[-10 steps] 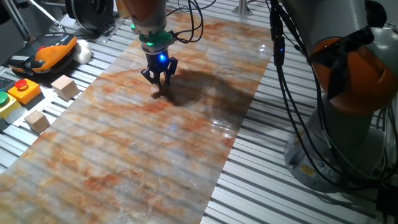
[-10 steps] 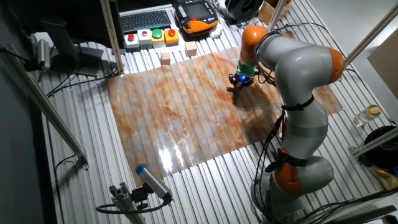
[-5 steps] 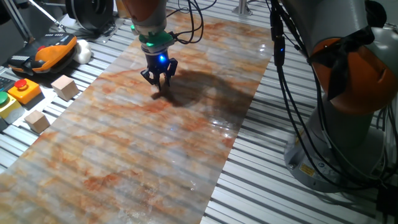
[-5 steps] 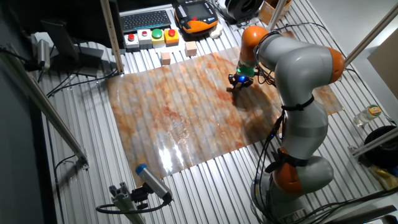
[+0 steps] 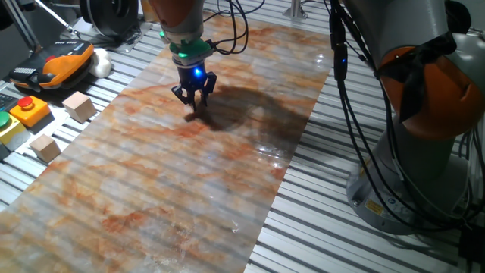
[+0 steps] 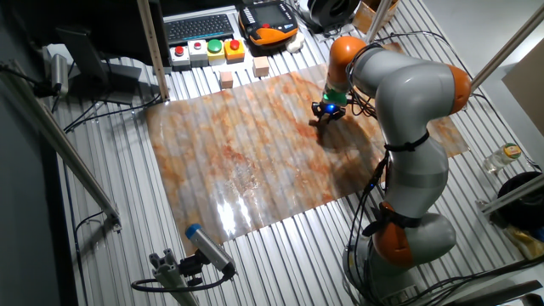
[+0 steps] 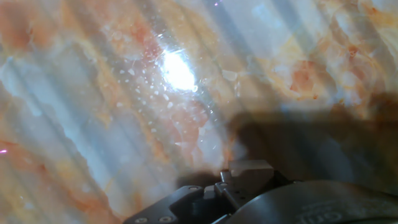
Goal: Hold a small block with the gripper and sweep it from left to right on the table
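Observation:
My gripper (image 5: 198, 108) stands upright over the far part of the marbled orange, brown and grey sheet (image 5: 167, 182) on the ribbed metal table (image 5: 341, 227). Its fingertips are drawn together and hang just above the sheet. In the other fixed view the gripper (image 6: 323, 118) is at the sheet's right part. The small block is almost hidden between the fingertips. In the hand view a small pale square piece (image 7: 249, 170) in shadow sits at the finger ends and looks like the block. The sheet (image 7: 124, 93) fills that view.
Two larger pale wooden cubes (image 5: 79, 105) (image 5: 45, 147) lie off the sheet's left edge, also seen in the other fixed view (image 6: 226, 80) (image 6: 261, 65). Button boxes (image 5: 29, 110), an orange pendant (image 5: 64, 61) and a keyboard (image 6: 200, 28) lie beyond. The arm's base (image 5: 424, 152) and cables stand right.

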Available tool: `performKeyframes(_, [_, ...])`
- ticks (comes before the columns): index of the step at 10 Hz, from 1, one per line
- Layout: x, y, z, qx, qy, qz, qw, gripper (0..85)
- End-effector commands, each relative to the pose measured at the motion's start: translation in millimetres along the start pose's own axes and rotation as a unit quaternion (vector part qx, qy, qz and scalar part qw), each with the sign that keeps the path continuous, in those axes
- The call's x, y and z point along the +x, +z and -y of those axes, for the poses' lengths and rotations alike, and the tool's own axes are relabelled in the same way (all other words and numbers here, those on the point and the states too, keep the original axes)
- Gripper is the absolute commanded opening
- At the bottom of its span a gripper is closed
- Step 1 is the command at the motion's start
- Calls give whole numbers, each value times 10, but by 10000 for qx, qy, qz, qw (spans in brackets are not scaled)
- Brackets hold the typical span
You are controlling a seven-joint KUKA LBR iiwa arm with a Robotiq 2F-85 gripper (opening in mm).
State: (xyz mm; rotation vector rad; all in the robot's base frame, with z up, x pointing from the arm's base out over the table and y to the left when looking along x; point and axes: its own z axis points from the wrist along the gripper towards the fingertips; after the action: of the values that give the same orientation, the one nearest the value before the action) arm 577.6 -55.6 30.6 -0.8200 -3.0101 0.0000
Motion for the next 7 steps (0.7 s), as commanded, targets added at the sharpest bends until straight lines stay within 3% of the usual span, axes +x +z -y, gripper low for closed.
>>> performKeyframes(1, [2,1,0,-3,-2,-23,10000,0])
performKeyframes(2, [2,1,0,-88,6,-99,9999,0])
performKeyframes(4, [2,1,0,34,-201,-72,9998,0])
performKeyframes(7, [2,1,0,-81,-369,-148,9992,0])
